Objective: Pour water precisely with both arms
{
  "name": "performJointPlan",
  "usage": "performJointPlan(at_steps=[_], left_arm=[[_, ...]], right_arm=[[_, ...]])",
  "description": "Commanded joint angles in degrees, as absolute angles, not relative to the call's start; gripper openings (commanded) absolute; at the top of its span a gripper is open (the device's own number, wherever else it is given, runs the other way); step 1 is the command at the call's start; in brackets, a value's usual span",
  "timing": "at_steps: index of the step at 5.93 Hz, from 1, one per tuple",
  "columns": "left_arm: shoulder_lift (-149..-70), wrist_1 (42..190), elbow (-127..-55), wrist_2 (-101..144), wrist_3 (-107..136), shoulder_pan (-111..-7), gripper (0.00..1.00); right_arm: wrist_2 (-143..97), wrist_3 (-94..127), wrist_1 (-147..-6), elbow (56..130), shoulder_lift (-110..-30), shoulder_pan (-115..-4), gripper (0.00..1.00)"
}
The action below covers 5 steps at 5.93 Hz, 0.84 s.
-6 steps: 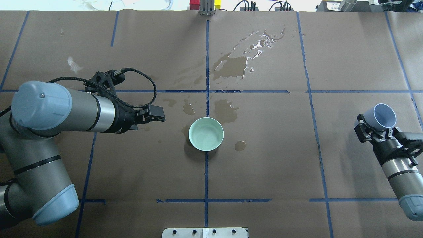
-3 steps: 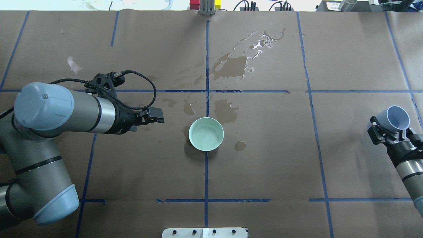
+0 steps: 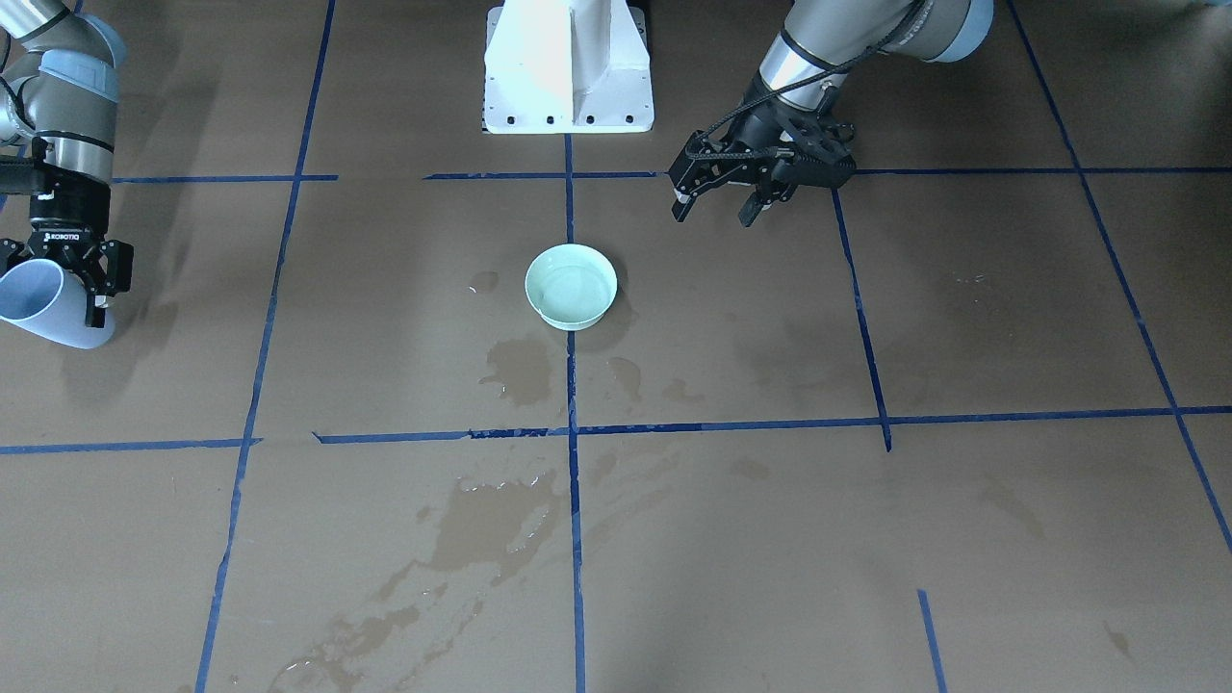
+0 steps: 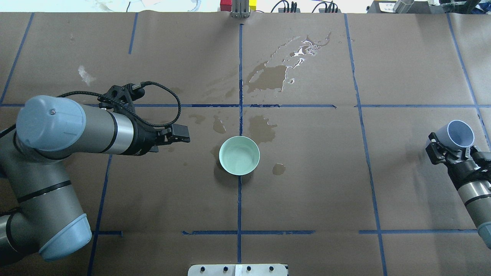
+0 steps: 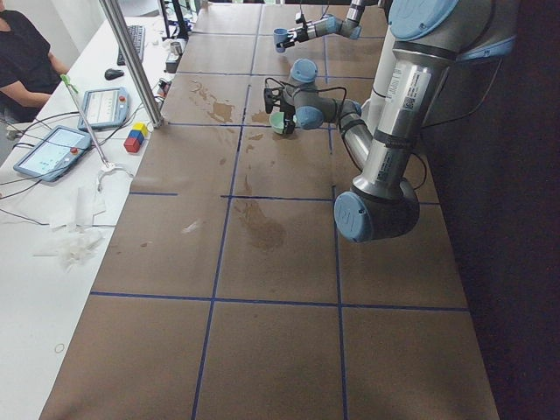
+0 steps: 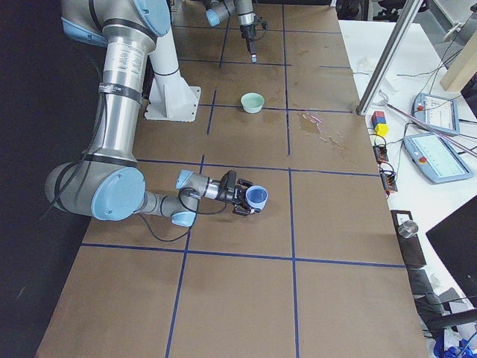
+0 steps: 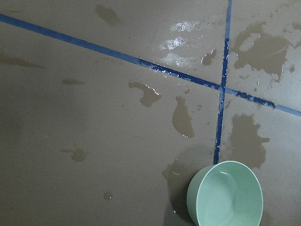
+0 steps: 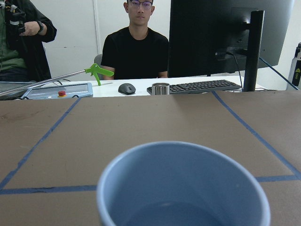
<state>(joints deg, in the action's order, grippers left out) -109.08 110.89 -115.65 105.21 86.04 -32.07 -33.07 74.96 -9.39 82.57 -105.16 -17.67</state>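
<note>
Mostly brown paper (image 4: 307, 191) w/ blue tape grid (image 4: 239, 207), stains (image 4: 268, 78), water (image 4: 305, 50) far-ctr.

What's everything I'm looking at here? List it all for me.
bowl: one, pale green, table centre
water: clear, shallow pool in the bowl
cup: one, light blue, held tilted at the table's end
wet stains: several, dark, around and beyond the bowl
paper: brown, covering the table
tape lines: blue, a grid on the paper
pedestal: one, white, robot's base
blocks: red, yellow, blue, side desk
tablets: two, grey, side desk
monitor: one, black, desk
keyboard: one, black, desk
people: two, behind the desk
left gripper: black, open, empty, near the bowl
right gripper: black, shut on the cup
</note>
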Motion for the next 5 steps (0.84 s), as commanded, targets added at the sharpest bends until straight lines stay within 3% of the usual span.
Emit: performJointPlan(at_steps=[1, 3, 5], left_arm=[[-109.1, 110.8, -116.0, 105.2, 86.1, -32.1, 1.0], [-109.1, 110.8, -116.0, 105.2, 86.1, -32.1, 1.0], [-109.1, 110.8, -116.1, 105.1, 86.1, -32.1, 1.0]], right_arm=[[-34.0, 74.8, -9.4, 81.1, -103.0, -18.5, 0.02], [-34.0, 74.8, -9.3, 80.3, -103.0, -18.5, 0.23], [-34.0, 73.1, -9.1, 80.0, -102.9, -18.6, 0.57]])
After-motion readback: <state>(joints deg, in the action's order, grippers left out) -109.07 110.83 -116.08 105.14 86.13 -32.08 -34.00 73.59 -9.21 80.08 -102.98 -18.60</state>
